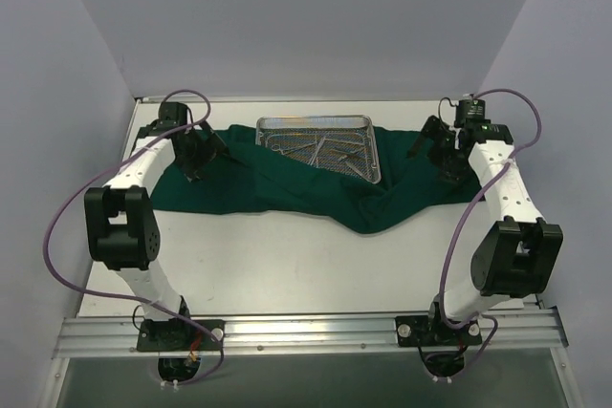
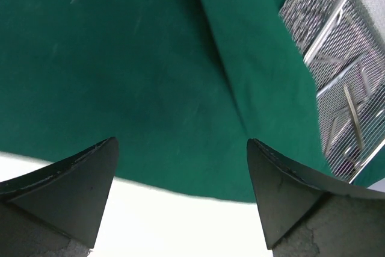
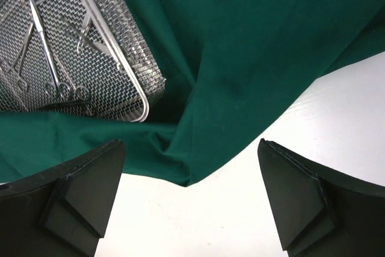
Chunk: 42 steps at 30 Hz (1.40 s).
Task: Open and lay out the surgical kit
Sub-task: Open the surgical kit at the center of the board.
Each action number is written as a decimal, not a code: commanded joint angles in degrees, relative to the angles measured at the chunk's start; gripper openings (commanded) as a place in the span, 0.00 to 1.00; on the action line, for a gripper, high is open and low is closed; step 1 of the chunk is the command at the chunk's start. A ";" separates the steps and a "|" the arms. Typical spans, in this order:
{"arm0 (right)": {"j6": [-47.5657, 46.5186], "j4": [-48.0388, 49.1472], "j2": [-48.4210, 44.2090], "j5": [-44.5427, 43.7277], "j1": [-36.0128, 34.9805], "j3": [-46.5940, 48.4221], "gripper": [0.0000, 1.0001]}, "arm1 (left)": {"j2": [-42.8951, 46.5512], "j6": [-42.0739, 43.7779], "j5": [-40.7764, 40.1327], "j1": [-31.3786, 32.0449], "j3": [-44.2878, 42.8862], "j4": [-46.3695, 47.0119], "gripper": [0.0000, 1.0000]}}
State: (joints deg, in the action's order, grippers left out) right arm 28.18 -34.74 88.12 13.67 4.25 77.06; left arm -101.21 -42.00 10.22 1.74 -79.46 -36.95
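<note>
Best done by pinching dark green cloth drape (image 1: pixel 277 188) at edges either side of rectangular silver wire-mesh tray (image 1: pixel 316 119) and pulling outward evenly, without dragging tray. Found drape spread under tray on white bench (image 1: pixel 287 265), rumpled, one corner trailing nearer than tray. Saw slender steel instruments (image 1: pixel 325 148) loose inside tray. Found left gripper (image 1: pixel 201 161) left of tray, right gripper (image 1: pixel 442 155) right of tray, fingers (image 2: pixel 84 173) of both apart, holding nothing.

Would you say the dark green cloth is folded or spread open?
Spread open: the dark green cloth lies under the uncovered silver wire-mesh tray, steel instruments exposed.
</note>
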 commanded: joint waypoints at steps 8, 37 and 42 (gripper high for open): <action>-0.85 -1.73 4.87 -0.93 1.99 4.24 0.83 | -14.44 -4.50 5.69 -1.30 -12.63 9.18 0.95; -2.87 -1.03 37.56 -25.27 -2.50 33.13 0.37 | -11.82 5.26 4.64 -3.50 -10.45 7.33 0.02; -3.14 -2.08 44.85 -25.98 -1.97 40.36 0.38 | -9.71 6.14 4.37 -3.23 -9.13 7.42 0.02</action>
State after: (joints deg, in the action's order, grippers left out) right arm 25.82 -34.96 131.24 -8.60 1.89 112.77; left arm -114.61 -38.17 15.40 -1.89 -88.88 -28.97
